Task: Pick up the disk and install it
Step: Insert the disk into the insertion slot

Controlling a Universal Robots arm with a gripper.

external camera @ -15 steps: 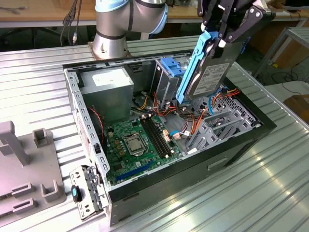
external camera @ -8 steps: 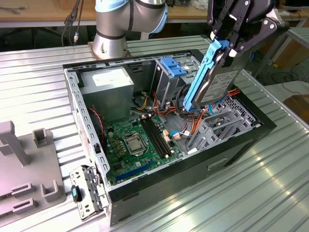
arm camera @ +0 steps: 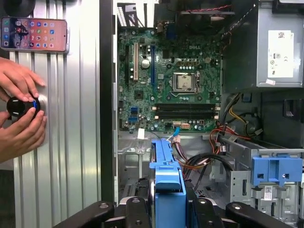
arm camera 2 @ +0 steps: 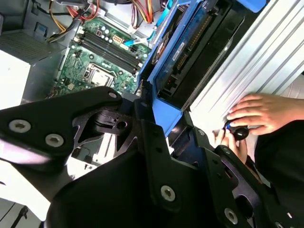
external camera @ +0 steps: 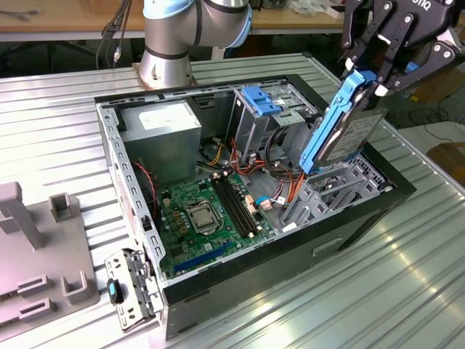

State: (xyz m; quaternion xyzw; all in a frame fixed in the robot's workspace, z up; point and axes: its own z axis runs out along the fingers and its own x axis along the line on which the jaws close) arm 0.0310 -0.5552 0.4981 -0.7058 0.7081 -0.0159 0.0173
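The open computer case [external camera: 290, 254], lying on its side, holds one green motherboard [external camera: 211, 218], one grey power supply [external camera: 160, 138] and one drive cage [external camera: 251, 134] topped by a blue bracket [external camera: 260, 98]. The gripper [external camera: 367, 80] clamps its jaws on the upper end of the disk [external camera: 349, 134], which hangs tilted over the case's end at the exterior view's right. In the first wrist view two hands [arm camera: 19, 80] cup one black knob [arm camera: 21, 107] beside one phone [arm camera: 34, 34].
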